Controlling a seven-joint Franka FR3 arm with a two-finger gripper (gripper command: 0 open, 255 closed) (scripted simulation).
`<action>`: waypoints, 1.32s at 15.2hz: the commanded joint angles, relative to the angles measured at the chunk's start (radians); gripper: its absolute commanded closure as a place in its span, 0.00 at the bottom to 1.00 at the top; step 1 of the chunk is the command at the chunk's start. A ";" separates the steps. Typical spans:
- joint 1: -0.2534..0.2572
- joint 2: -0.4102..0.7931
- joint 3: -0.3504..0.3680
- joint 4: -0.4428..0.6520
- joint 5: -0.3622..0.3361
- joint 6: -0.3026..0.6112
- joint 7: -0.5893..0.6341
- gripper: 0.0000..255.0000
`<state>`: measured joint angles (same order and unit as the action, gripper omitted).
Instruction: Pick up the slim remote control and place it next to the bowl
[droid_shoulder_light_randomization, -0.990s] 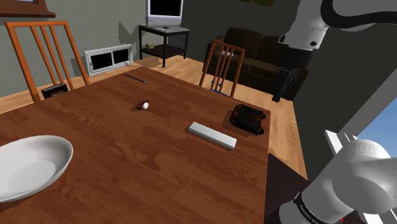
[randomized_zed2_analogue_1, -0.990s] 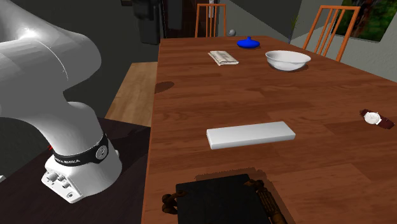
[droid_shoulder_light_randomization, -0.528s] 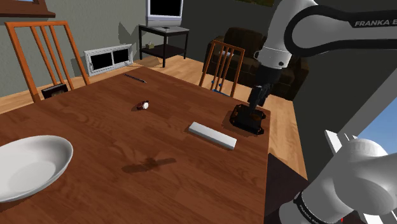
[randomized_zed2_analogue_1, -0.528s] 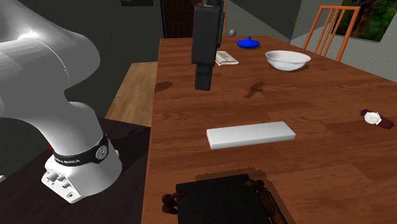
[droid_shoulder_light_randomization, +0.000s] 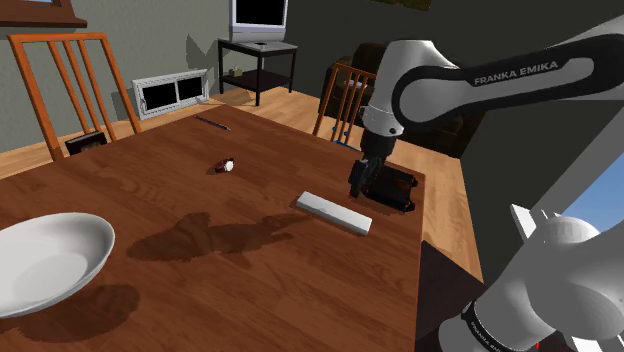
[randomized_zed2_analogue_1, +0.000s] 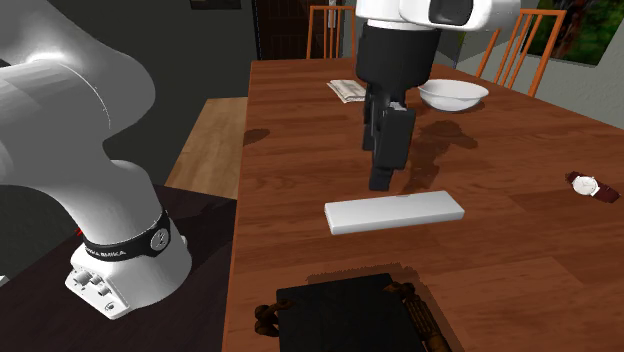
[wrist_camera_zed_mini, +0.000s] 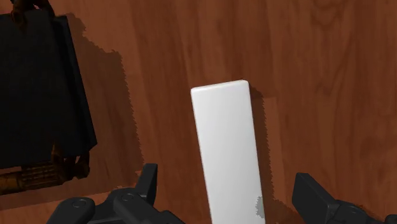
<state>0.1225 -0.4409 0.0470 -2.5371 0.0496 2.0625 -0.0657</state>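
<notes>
The slim remote (droid_shoulder_light_randomization: 333, 212) is a plain white slab lying flat on the wooden table (droid_shoulder_light_randomization: 200, 290), close to the edge nearest the stand. It also shows as a long white bar (randomized_zed2_analogue_1: 395, 211) in the second exterior view. My black gripper (droid_shoulder_light_randomization: 360, 183) hangs open just above the remote's end nearest the black bag. In the wrist view the gripper (wrist_camera_zed_mini: 229, 191) has its fingers (wrist_camera_zed_mini: 149, 183) spread wide either side of the remote (wrist_camera_zed_mini: 228, 153), without touching it. The white bowl (droid_shoulder_light_randomization: 45, 262) sits far off at the shoulder view's lower left and appears again as a bowl (randomized_zed2_analogue_1: 452, 93) at the table's far end.
A black bag (droid_shoulder_light_randomization: 396, 188) with brown handles lies right beside the remote, also seen as a dark bag (wrist_camera_zed_mini: 38, 95) beside the gripper. A wristwatch (droid_shoulder_light_randomization: 226, 166) lies mid-table and a pen (droid_shoulder_light_randomization: 212, 122) near the table's far edge. A folded paper (randomized_zed2_analogue_1: 350, 91) and a blue lid (randomized_zed2_analogue_1: 390, 67) sit near the bowl. Wooden chairs (droid_shoulder_light_randomization: 345, 100) stand around.
The arm has swung down from high beyond the table's edge to just over the remote. Its shadow now falls across the table. The fingers stayed open; the remote has not moved.
</notes>
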 joint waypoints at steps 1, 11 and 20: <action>0.011 0.066 0.013 0.004 0.004 0.074 0.002 0.00; 0.030 0.262 0.044 0.006 0.001 0.288 0.013 0.00; 0.030 0.288 0.045 -0.007 0.000 0.327 0.014 0.00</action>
<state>0.1529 -0.1529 0.0923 -2.5436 0.0499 2.3892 -0.0521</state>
